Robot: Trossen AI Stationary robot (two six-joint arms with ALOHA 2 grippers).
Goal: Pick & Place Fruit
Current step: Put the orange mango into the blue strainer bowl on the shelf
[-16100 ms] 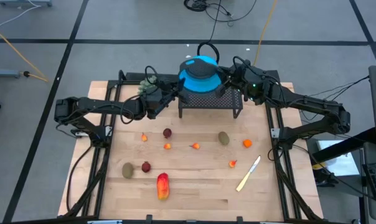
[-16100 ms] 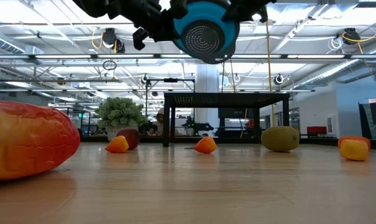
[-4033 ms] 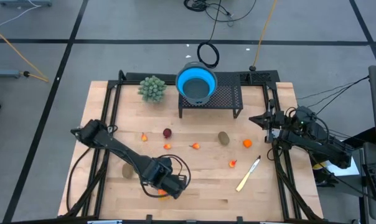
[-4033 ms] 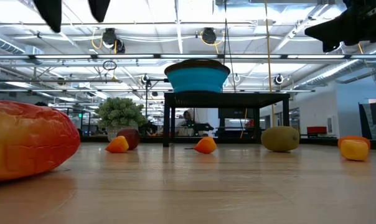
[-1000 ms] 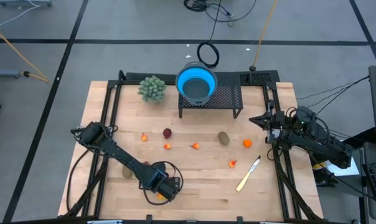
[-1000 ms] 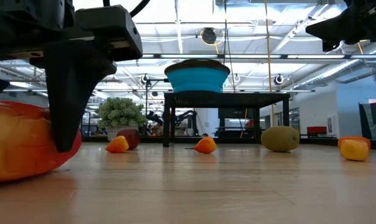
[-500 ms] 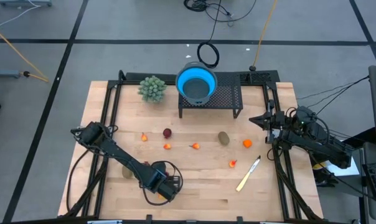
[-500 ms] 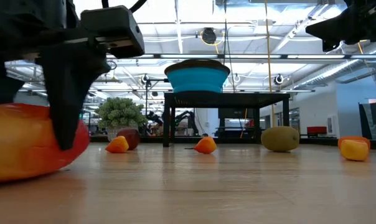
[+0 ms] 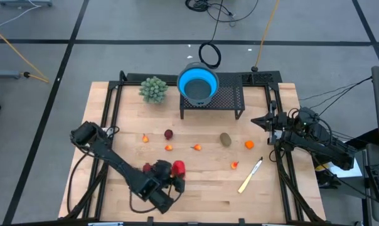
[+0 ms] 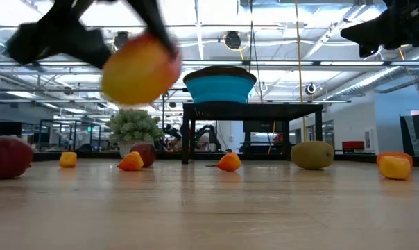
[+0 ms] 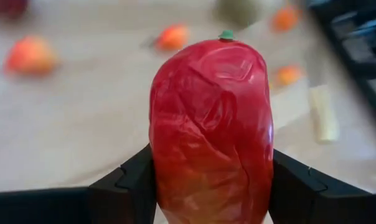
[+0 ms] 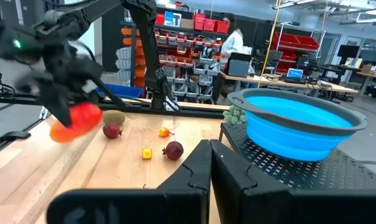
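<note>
Fruit-sorting scene on a wooden bench (image 9: 208,188). Left tool (image 9: 175,177) at the near-left part of the bench, its two dark fingers (image 11: 122,186) clamped on either side of the large red-yellow oblong fruit (image 11: 211,130); in the low view this fruit hangs clear above the bench surface. Right tool (image 9: 263,121) at the right edge of the bench, fingers (image 12: 231,168) pressed together, holding nothing.

Remaining fruit on the bench: a dark red ball (image 9: 147,167) just beside the left tool; a second dark red ball (image 9: 169,134) and two tiny orange bits (image 9: 145,138) further back on the left; an orange bit (image 9: 197,147) near the middle; a brown-olive oval (image 9: 225,139) right of centre; an orange piece (image 9: 249,144) and another orange bit (image 9: 234,166) toward the right.

Blue bowl (image 9: 197,85) on a low black rack (image 9: 230,100) at the back, green bushy plant (image 9: 153,89) to its left. Pale knife (image 9: 250,175) lying at the right front.
</note>
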